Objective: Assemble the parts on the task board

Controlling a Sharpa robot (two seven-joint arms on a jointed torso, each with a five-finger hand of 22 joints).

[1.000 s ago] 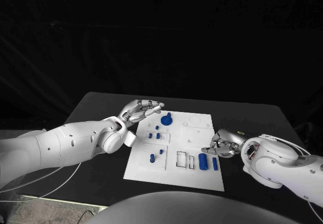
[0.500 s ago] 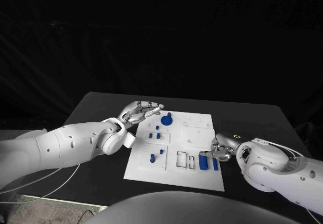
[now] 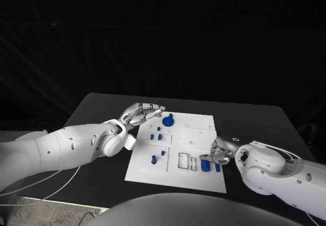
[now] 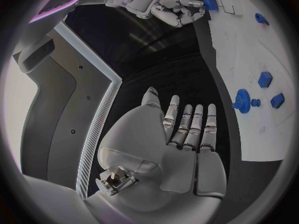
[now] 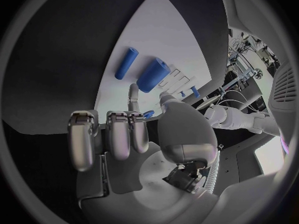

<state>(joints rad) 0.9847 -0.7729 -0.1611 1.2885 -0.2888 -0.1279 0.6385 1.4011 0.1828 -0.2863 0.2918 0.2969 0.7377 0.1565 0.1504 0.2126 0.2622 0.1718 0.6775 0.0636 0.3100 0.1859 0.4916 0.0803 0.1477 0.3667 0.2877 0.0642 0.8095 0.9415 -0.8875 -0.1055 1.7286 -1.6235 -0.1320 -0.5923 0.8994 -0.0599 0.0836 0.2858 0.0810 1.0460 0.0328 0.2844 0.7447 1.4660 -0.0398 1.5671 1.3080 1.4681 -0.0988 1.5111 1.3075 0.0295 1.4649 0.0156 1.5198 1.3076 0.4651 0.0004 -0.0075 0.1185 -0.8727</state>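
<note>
The matte black counter [image 3: 101, 106] carries the flat white task board [image 3: 197, 176]. The left hand [image 3: 141, 112] hovers at its far left corner, fingers released. The right hand [image 3: 216, 155], fingers curled and holding nothing, hangs over the smooth blue cylinders [image 3: 205, 163] near the board's right edge; I judge a careless nudge could roll them off.

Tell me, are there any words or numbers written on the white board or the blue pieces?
None can be read.
Task board: outlines and slots, but no letters or numbers.
Blue parts, such as the gear and the thick cylinder: plain, no markings.
Right arm: a small ring-shaped mark near the wrist, a sign and not a word.
Left hand and right hand: no readable labels.
</note>
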